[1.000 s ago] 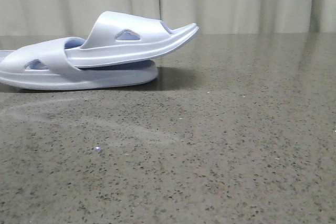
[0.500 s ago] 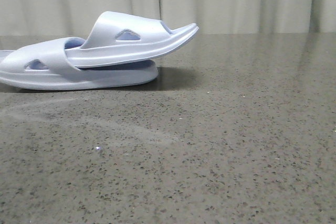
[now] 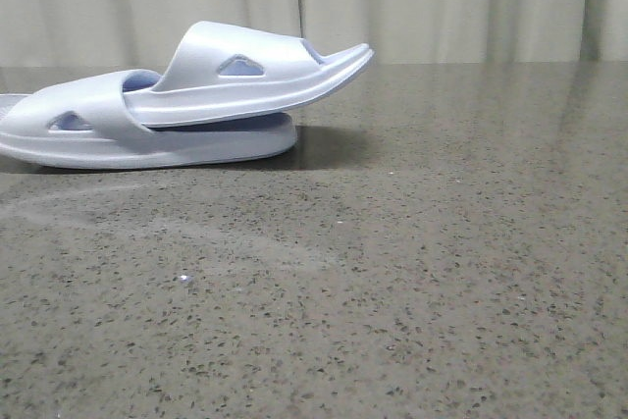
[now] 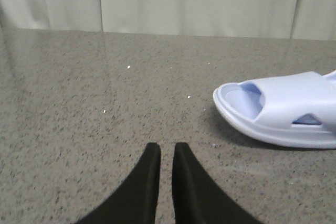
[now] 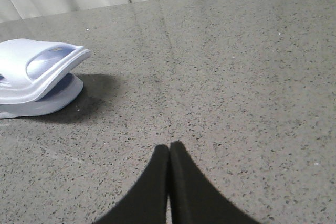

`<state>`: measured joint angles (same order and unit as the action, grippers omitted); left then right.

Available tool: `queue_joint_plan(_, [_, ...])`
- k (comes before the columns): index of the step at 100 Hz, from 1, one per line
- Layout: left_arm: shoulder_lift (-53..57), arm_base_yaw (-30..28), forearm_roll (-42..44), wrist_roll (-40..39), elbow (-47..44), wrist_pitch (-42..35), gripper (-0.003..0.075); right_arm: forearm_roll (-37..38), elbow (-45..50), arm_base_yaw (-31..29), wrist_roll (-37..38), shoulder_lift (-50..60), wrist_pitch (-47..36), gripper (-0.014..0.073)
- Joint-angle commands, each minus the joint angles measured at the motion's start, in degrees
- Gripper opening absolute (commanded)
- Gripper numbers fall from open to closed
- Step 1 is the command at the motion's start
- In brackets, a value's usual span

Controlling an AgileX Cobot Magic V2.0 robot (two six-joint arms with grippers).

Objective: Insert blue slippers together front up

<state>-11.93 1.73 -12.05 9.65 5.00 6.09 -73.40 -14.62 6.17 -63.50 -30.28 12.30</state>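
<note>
Your blue slippers (image 3: 167,105) are already nested: the upper slipper (image 3: 250,71) has one end tucked under the strap of the lower slipper (image 3: 118,134), its free end tilted up and overhanging, toes up. The pair sits on the tabletop (image 3: 392,291), well apart from both grippers. It lies off to one side of the left gripper (image 4: 161,153) and off to the opposite side of the right gripper (image 5: 169,153).

The left gripper's fingers are nearly together with a thin slit between them, and the right gripper's fingers are pressed together. Neither holds anything.

The likely risk is the raised slipper. It looks only lightly wedged, so if you sweep an arm past and clip the overhang, it could lever out or drag the pair. Retreat away from it.
</note>
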Motion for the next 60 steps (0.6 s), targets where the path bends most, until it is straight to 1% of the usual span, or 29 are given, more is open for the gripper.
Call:
queue_joint_plan(1, [3.27,-0.19,10.35,-12.16,-2.14,-5.63,0.0015,-1.0,-1.41,0.03,-0.55,-0.04,-1.34,-0.0089])
queue_joint_plan(10, [6.51,-0.19,9.73,-12.28,-5.77,-7.66,0.0015,-1.0,-1.41,0.03,-0.55,-0.04,-1.23,-0.0089])
queue_joint_plan(15, [8.32,-0.19,9.73,-12.28,-5.63,-4.21,0.0015,-1.0,-1.41,0.03,-0.55,-0.04,-1.23,-0.0089])
queue_joint_plan(22, [9.71,-0.19,9.96,-12.28,-5.63,-3.82,0.0015,-1.0,-1.41,0.03,-0.55,-0.04,-1.23,-0.0089])
queue_joint_plan(60, [10.07,-0.19,8.51,-12.31,-5.63,-4.55,0.0015,-1.0,-1.41,0.03,-0.55,-0.04,-1.23,-0.0089])
